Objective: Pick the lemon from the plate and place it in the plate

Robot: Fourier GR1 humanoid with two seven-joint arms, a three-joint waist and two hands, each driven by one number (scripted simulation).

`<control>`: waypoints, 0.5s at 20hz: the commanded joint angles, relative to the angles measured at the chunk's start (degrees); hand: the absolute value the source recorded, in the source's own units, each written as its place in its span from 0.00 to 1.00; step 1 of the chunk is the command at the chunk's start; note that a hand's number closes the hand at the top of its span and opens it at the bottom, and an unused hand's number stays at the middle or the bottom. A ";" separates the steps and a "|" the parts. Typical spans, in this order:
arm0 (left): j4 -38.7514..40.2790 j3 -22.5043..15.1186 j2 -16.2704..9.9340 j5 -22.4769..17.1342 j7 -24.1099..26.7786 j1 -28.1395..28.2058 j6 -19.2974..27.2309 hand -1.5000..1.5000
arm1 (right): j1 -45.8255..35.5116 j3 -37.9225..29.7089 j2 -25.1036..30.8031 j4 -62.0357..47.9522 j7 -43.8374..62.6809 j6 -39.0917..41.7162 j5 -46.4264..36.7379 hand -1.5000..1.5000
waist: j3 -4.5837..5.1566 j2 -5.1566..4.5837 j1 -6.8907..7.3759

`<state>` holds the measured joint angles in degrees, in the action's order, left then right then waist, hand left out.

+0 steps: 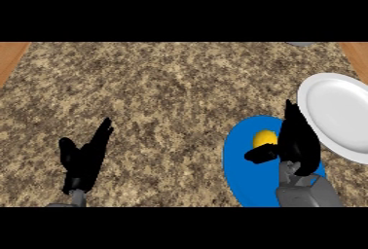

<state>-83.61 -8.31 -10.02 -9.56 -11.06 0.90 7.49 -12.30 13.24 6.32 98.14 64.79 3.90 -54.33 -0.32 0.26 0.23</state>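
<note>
Right robot hand (298, 146) is hovering over the blue plate (241, 165), fingers straight, thumb touching the lemon (264, 138), white plate (338, 114) at two o'clock, left robot hand (84, 158) resting released.

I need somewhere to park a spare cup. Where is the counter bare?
Bare counter runs between the left hand and the blue plate. The right side is crowded: right hand, lemon, white plate.

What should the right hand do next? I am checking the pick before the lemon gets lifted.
Probably close around the lemon. The right hand is over the blue plate, fingers straight, thumb just below the lemon, so nothing holds it yet. The white plate waits to the right; the left hand rests open.
</note>
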 commanded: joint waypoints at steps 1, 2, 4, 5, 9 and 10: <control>2.13 0.00 1.14 0.27 -0.59 -0.61 -0.22 0.50 | -0.26 -2.86 -0.57 -0.81 5.12 3.15 -0.05 0.00 | 0.34 -0.26 -0.29; 4.37 0.48 0.89 -0.62 1.74 0.84 -1.96 0.50 | -0.25 -2.74 -1.21 -4.34 3.67 1.63 -0.89 0.00 | 0.35 -0.34 -0.15; 4.18 2.38 -0.58 -1.75 -0.53 -2.99 -3.47 0.50 | -1.28 -2.32 -3.32 -7.49 3.05 -0.30 -2.97 0.00 | 0.34 -0.36 -0.12; 1.03 0.93 -0.18 -0.79 -2.24 -0.46 -2.34 0.50 | -4.33 -6.81 -0.93 -6.95 2.57 4.19 0.28 0.00 | 0.32 -0.29 0.01; 2.00 0.89 1.76 0.34 -1.61 -0.93 -1.40 0.50 | 2.20 -3.20 -3.86 -3.83 1.44 2.56 -2.60 0.00 | 0.33 -0.21 -0.34; -1.31 0.45 0.33 0.23 0.48 4.81 -2.71 0.50 | -4.37 -6.85 -4.40 -12.22 0.41 1.17 -1.97 0.00 | 0.31 -0.28 0.36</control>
<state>-83.48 -6.92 -9.93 -9.52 -10.58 1.11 5.50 -13.28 9.25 2.94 90.90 62.00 4.92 -56.42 -0.38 0.30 0.27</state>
